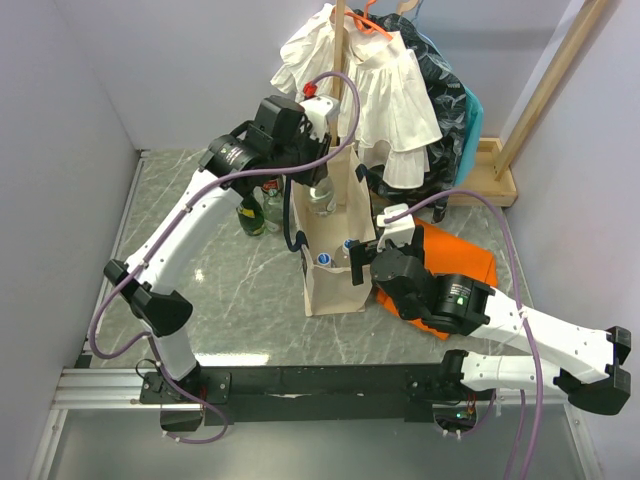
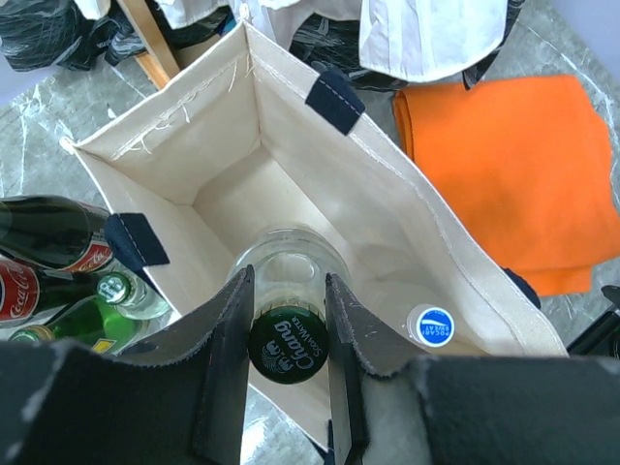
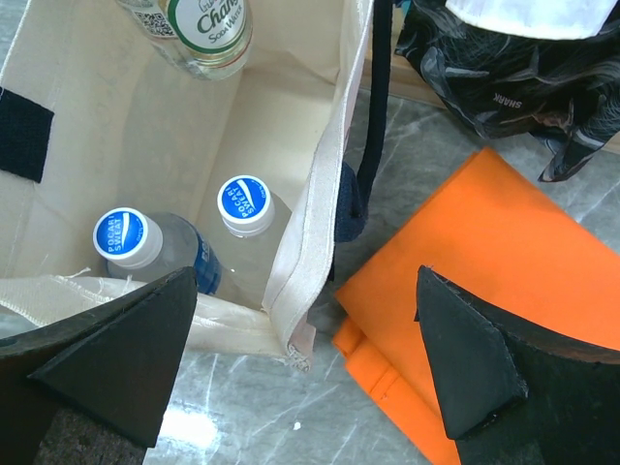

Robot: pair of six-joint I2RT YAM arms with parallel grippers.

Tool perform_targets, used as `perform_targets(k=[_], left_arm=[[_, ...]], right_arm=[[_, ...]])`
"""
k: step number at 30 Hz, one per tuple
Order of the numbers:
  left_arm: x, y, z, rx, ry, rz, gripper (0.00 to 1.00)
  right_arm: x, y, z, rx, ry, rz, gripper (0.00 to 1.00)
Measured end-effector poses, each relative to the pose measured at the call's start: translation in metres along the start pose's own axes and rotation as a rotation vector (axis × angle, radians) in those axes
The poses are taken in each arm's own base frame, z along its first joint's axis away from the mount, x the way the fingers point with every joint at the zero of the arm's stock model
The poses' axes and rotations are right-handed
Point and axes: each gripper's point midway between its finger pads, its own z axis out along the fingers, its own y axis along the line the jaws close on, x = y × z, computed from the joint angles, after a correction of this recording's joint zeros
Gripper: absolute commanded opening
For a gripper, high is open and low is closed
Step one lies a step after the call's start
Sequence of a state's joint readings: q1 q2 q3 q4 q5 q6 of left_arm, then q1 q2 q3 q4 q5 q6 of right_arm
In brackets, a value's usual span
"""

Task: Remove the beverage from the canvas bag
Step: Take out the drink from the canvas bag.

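The left jaws are clamped on the green crown cap [image 2: 286, 347] of a clear glass soda bottle [image 2: 291, 254], one black pad [image 2: 225, 363] pressed to each side of it. The bottle hangs from the jaws, lifted off the floor of the canvas bag [image 2: 291, 126], at the end of the bag nearest these jaws, with its lower part still below the rim. Just right of these jaws, also in the bag, a plastic bottle shows its blue-and-white cap [image 2: 432, 325]. The right wrist view shows two such capped bottles [image 3: 126, 235] [image 3: 244, 201] side by side in the bag corner under the right jaws. The right jaws stand wide apart, one dark finger [image 3: 116, 339] over the bag's rim and the other over the orange cloth [image 3: 465, 291], with the bag's wall between them. Left of the left jaws, outside the bag, a dark cola bottle [image 2: 48, 232] and green glass bottles [image 2: 107, 310] crowd together on the counter [image 1: 230, 300].

The left arm [image 1: 200, 215] reaches forward and bends its wrist down over the bag's mouth. The right arm [image 1: 540, 335] lies low, coming in from the right to the bag's side.

The bag is boxy cream cloth with frayed seams and navy straps [image 2: 334, 100]. The cloth is flat and folded, and the counter is grey veined stone. Beyond the bag hang a white ruffled garment [image 1: 370, 90] and a dark one [image 1: 445, 110]
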State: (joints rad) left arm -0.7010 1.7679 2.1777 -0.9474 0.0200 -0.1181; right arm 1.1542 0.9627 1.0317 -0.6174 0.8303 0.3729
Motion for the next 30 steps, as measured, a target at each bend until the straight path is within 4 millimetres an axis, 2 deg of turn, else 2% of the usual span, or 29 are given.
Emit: perform_targets(k=[10,22,30], left_arm=[[-0.005,0.001,-0.01,-0.009,-0.022,0.002,0.01],[-0.027,0.008,-0.046,-0.054,-0.135,0.0,0.01],[-0.038,0.012,-0.061,-0.076,-0.185,-0.003,0.01]], right_arm=[[0.002,0.0,0.0,0.001,0.002,-0.003,1.0],[0.002,0.001,0.001,-0.002,0.003,-0.003,1.0],[0.004,0.003,0.003,-0.005,0.011,-0.018,1.0]])
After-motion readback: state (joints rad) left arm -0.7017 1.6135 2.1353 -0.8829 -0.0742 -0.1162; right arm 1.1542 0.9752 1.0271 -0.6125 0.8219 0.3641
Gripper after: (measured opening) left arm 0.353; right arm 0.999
